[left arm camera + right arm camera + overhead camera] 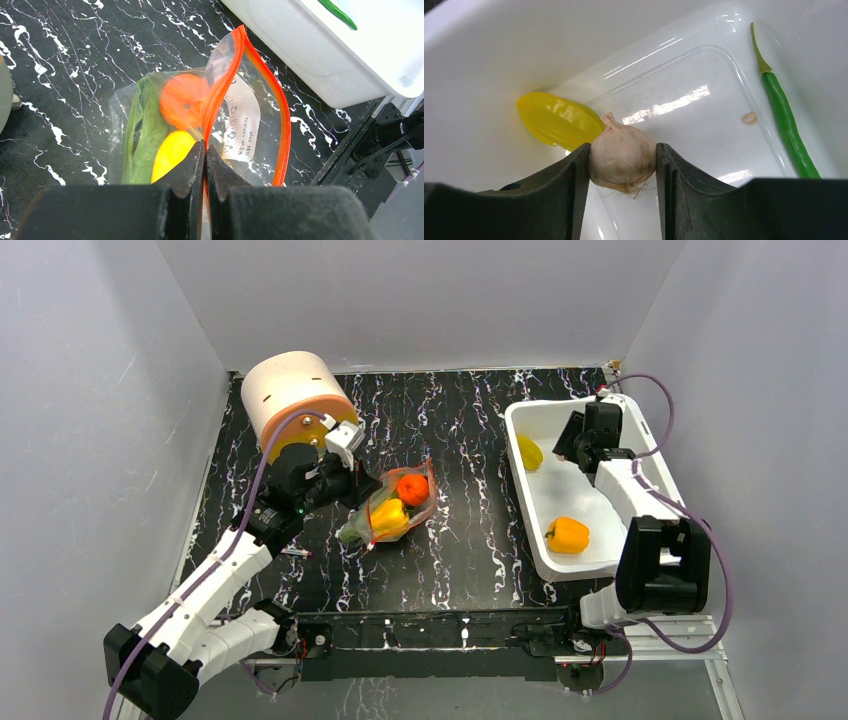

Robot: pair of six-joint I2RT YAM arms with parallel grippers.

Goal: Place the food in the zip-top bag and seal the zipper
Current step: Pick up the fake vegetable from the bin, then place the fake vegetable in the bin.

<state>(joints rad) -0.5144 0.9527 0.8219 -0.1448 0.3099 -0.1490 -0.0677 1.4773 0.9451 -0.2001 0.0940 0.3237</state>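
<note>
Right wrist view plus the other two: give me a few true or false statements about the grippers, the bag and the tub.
1. The right gripper grips a garlic bulb. True.
2. The left gripper hangs open above the bag. False: it is shut on the bag's orange-edged mouth.
3. An orange fruit lies inside the bag. True.
4. The tub holds nothing. False: a yellow pepper and a green chili lie in it.
</note>
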